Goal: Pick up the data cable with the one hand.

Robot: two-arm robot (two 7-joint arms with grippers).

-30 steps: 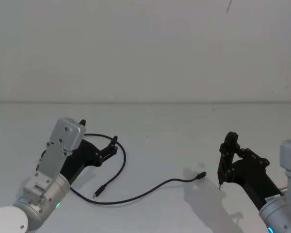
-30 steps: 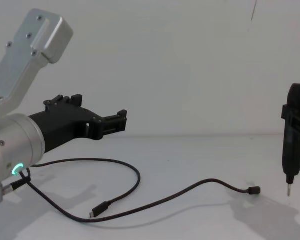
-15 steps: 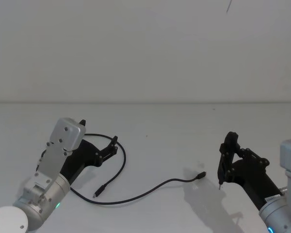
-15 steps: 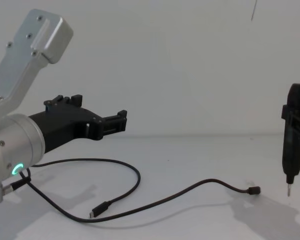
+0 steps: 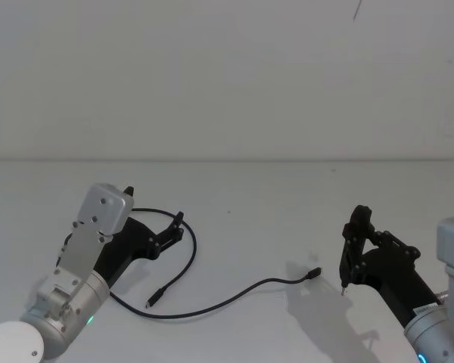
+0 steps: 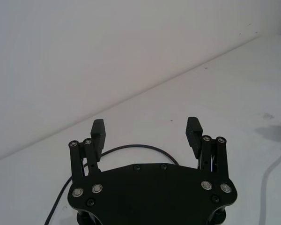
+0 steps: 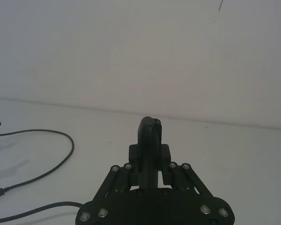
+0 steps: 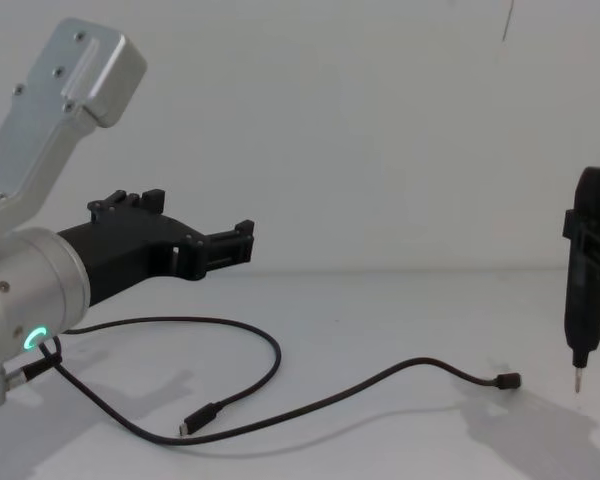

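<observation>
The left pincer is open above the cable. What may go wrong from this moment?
1. The data cable is thin and lies flat on the table; the open left pincer, hanging above its loop, may close beside it or scrape the table.
2. One plug lies near the tip of the black tool that the right pincer grips; a lifted cable may drag the plug against it.

Left tool (image 5: pixel 154 206), spread, hovers over the looped data cable (image 5: pixel 194 246); right tool (image 5: pixel 352 248) grips a black rod (image 5: pixel 359 220).
</observation>
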